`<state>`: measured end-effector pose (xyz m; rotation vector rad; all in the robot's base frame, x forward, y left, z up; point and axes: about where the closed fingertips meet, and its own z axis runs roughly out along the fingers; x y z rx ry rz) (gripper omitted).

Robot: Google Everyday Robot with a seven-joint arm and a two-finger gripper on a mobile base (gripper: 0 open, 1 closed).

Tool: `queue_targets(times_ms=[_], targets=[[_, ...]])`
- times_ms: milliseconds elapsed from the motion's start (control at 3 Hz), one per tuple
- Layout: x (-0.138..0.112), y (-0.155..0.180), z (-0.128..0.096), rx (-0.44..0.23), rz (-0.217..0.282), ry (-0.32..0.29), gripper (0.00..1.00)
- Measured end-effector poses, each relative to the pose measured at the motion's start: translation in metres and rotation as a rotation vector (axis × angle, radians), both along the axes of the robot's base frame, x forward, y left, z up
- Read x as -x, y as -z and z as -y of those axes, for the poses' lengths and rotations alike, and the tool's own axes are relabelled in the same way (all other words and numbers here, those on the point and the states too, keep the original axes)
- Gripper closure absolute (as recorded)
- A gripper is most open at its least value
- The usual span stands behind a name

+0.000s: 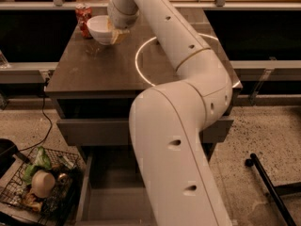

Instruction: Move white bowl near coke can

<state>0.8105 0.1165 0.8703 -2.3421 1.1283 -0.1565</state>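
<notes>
The white bowl (pixel 100 28) is at the far left of the dark table (pixel 99 69), just right of the red coke can (pixel 83 18), which stands upright at the far left corner. The bowl seems almost to touch the can. My gripper (pixel 115 34) is at the bowl's right rim, shut on it, and holds the bowl at or just above the tabletop. My white arm reaches over the table from the lower right and hides the middle and far right of the tabletop.
A bright ring of light (pixel 140 62) lies on the tabletop. An open drawer (pixel 108 199) sticks out below the table. A wire basket (pixel 40 185) with items sits on the floor at the lower left. A black stand leg (pixel 268 182) is at the lower right.
</notes>
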Motion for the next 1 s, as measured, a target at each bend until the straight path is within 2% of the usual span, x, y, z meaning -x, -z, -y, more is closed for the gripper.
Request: queue_targets(times_ms=[333, 667, 1000], targets=[[-0.0009, 0.0160, -0.0206, 0.002, -0.030, -0.040, 1.00], [-0.0031, 0.0185, -0.0236, -0.002, -0.029, -0.041, 0.84], [-0.0043, 0.0220, -0.0264, -0.003, -0.029, -0.043, 0.62]])
